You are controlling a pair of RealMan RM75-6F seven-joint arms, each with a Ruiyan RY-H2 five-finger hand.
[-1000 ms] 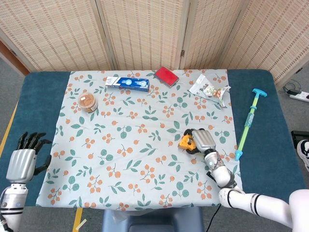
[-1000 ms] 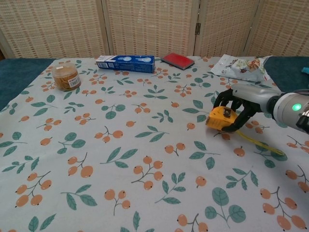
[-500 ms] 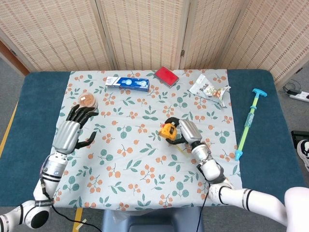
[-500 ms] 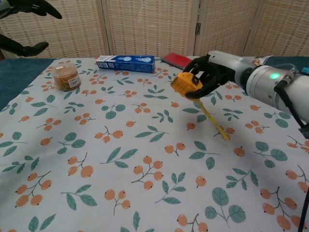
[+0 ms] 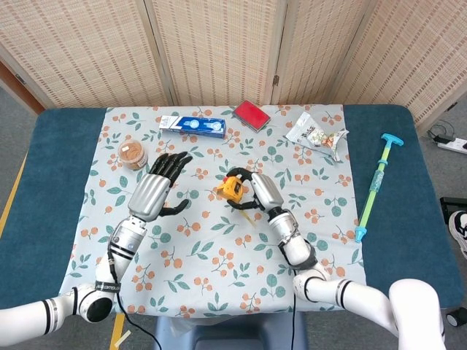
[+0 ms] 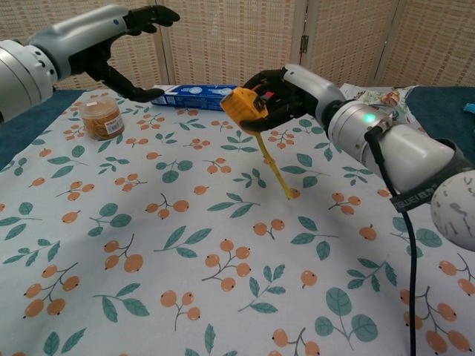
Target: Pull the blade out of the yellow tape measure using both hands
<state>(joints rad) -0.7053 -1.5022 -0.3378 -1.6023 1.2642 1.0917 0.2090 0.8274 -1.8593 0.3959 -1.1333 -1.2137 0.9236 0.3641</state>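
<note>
Wicker screens stand behind the counter (image 5: pixel 408 240) with its floral cloth (image 5: pixel 219 248). Above its middle, the right hand (image 6: pixel 286 89) grips the yellow tape measure (image 6: pixel 243 110), blade (image 6: pixel 276 169) dangling; the left hand (image 6: pixel 111 33) hovers, fingers (image 6: pixel 152 15) spread wide.

The rear of the scene is closed off by a folding screen (image 5: pixel 219 47) of woven, cane-like panels in pale wooden frames. In front of it a counter (image 5: pixel 44 189) covered in dark teal fabric is seen, overlaid by a pale cloth (image 5: pixel 219 240) printed with leaves and orange berries. Grey floor (image 5: pixel 14 109) is visible at both sides, with a white power strip (image 5: pixel 454 144) lying on it at the right.
</note>
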